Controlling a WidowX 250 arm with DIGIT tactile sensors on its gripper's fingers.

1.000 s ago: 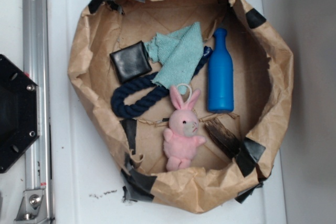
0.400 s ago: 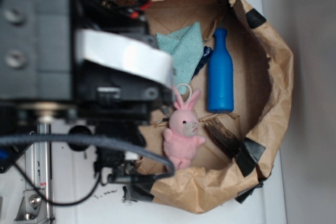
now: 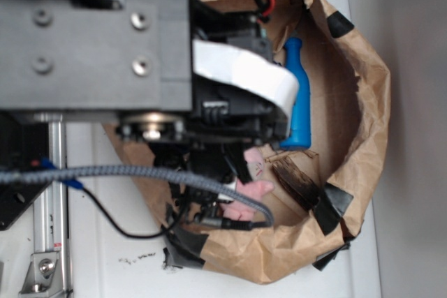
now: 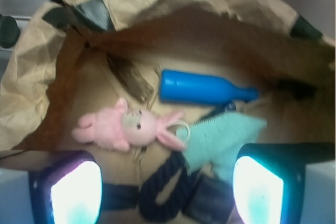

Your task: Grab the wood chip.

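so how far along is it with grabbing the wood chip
Early stage. Done: the arm is over the paper-lined bin. In hand: nothing; the wrist view shows the claw open, its fingers wide apart above the pink bunny and navy rope. Left: the wood chip lies untouched by the blue bottle, so lining up, descending, closing and lifting all remain.

Soft, even overhead light in both views; wrist view blurred, with blown-out glare on the tool's fingers [image 4: 76, 190].
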